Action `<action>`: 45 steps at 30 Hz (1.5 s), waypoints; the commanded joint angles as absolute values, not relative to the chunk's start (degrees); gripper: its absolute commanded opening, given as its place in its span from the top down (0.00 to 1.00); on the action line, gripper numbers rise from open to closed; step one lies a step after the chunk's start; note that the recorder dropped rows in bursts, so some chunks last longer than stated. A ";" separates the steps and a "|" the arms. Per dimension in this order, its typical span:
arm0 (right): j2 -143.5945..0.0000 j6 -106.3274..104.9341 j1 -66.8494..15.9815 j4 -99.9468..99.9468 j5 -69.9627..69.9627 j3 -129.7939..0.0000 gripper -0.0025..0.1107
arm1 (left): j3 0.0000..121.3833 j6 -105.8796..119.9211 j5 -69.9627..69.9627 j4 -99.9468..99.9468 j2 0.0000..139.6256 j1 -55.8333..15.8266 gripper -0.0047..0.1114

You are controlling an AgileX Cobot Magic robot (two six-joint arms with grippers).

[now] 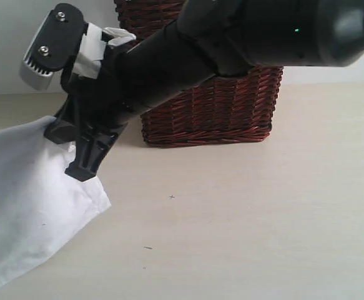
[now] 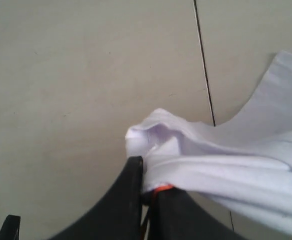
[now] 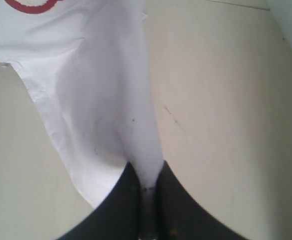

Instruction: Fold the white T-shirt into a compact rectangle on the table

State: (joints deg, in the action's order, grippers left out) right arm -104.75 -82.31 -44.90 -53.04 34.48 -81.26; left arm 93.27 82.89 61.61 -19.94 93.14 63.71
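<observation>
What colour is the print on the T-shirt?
Red print on the white T-shirt; right wrist view.

Table: bare surface across the centre and right, from the near edge to the basket. The basket blocks the far centre. A black arm crosses in front of its upper part toward the left. The shirt covers the near left.

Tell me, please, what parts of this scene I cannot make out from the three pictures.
1. Soft white cotton T-shirt: the exterior view's left edge cuts it off, so its full shape is unknown.
2. Red printed lettering: the right wrist view's top edge cuts it; unreadable.
3. Dark woven wicker basket: the black robot arm hides its top and inside in the exterior view.
</observation>
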 commanded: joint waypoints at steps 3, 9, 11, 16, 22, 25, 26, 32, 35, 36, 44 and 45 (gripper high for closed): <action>-107.57 -81.74 -46.66 -53.71 36.03 -85.46 0.98 | 95.98 83.97 38.25 -24.00 94.43 66.20 0.96; -109.00 -80.23 -46.66 -52.86 36.17 -86.72 0.98 | 95.98 83.97 38.38 -24.94 94.07 68.20 0.96; -109.02 -80.23 -46.66 -52.86 36.44 -86.72 0.98 | 95.98 83.97 38.47 -25.23 93.82 68.42 0.96; -109.15 -80.23 -46.66 -53.00 36.30 -87.23 0.98 | 95.98 84.70 38.47 -26.81 93.75 69.44 0.96; -112.10 -80.23 -46.66 -53.70 36.90 -91.99 0.98 | 95.98 87.26 37.41 -30.78 94.71 72.44 0.96; -114.40 -80.23 -46.66 -54.54 38.65 -94.80 0.98 | 96.11 87.43 37.28 -31.08 95.41 73.20 0.96; -115.03 -80.23 -46.66 -54.78 39.25 -95.87 0.98 | 96.11 87.43 37.28 -31.21 95.60 73.20 0.96; -116.72 -79.29 -46.94 -52.84 39.01 -101.87 0.98 | 96.11 88.56 37.16 -32.98 96.21 72.83 0.96; -116.72 -78.35 -46.94 -52.05 39.01 -104.82 0.98 | 96.27 88.67 37.50 -34.74 96.21 72.56 0.96; -116.72 -76.85 -46.94 -50.13 39.01 -105.45 0.98 | 96.27 88.67 37.92 -35.67 96.07 72.56 0.96; -113.67 -54.77 -43.69 -21.19 50.43 -106.26 0.98 | 96.27 88.67 43.39 -37.01 93.54 68.93 0.96; -112.82 -54.60 -42.23 -21.39 52.76 -105.95 0.98 | 96.27 88.67 44.65 -36.87 93.41 67.63 0.96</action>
